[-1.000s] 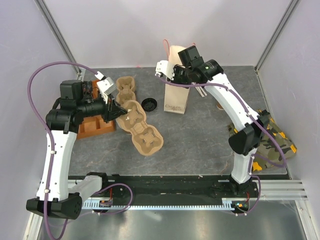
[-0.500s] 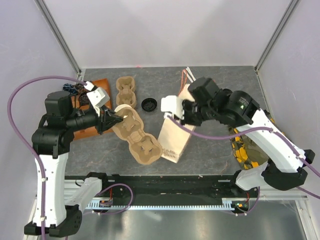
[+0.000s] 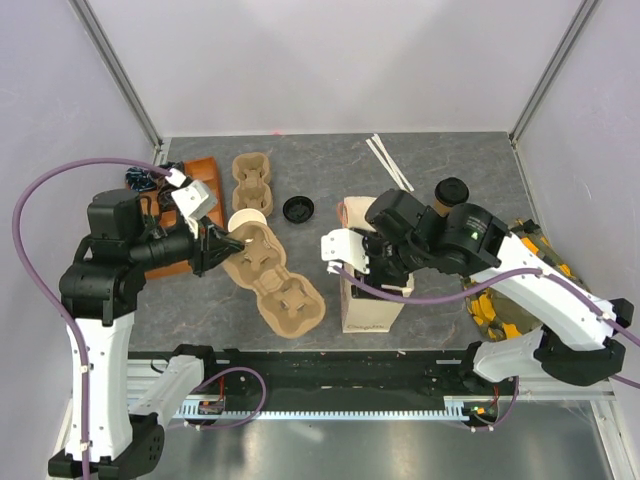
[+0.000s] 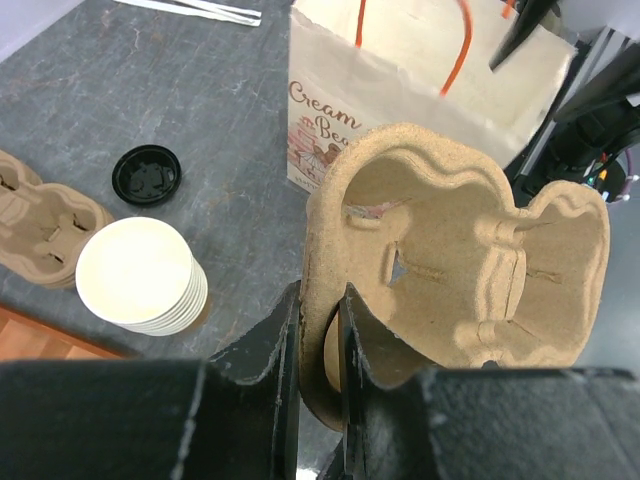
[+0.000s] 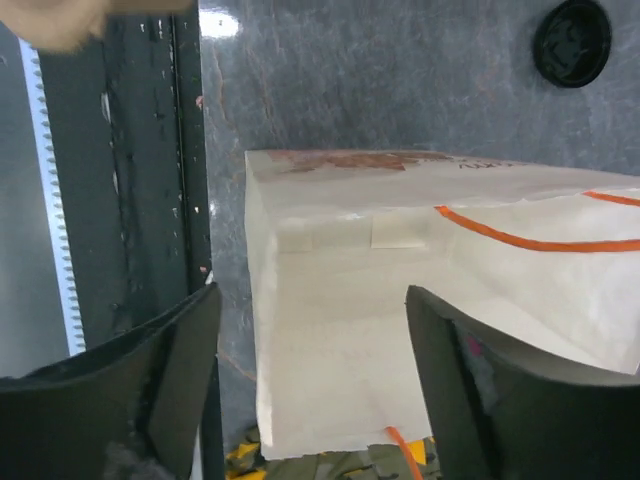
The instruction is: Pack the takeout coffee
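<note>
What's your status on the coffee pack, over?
Left gripper shut on tan moulded-pulp cup carrier; right gripper open over white paper bag. Black-lidded tan paper coffee cup stands untouched beyond right arm. Arm sits between cup and bag.

Bright, even light with soft shadows. Wrist views blur close up; the right one shows glare on the bench (image 5: 215, 22), upper left.

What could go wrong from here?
The paper bag stands unheld at the table's edge, under the open right gripper; a bump could topple it. The left gripper pinches the cup carrier by its rim only; it may slip. The takeout coffee sits by the right arm, which might knock it.
</note>
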`<state>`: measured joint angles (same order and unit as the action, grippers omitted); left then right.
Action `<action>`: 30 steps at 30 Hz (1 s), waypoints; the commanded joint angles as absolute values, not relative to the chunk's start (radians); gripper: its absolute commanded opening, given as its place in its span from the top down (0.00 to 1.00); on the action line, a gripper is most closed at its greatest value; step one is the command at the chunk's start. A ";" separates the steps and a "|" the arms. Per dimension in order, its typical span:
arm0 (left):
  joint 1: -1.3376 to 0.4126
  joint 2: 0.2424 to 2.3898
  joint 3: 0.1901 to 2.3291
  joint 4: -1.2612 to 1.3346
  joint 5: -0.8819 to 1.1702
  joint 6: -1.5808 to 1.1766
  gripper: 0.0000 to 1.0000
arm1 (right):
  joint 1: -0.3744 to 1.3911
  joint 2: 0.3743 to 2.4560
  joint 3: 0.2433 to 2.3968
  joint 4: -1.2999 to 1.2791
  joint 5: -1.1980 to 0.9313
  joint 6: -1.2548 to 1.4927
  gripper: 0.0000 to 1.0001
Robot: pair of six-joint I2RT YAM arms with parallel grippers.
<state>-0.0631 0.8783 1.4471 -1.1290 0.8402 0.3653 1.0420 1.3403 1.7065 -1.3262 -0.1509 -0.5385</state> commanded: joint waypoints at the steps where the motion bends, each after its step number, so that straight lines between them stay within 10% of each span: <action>1: -0.061 0.900 1.476 -1.109 0.859 0.295 0.98 | 1.052 1.341 1.870 -1.335 -0.164 -0.499 0.11; 20: -0.061 0.945 1.491 -1.074 0.890 0.259 0.98 | 0.408 1.715 2.401 -1.295 -0.443 -0.633 0.02; 30: -0.061 1.034 1.653 -1.157 0.851 0.270 0.97 | 0.367 1.721 2.264 -1.261 -0.532 -0.610 0.02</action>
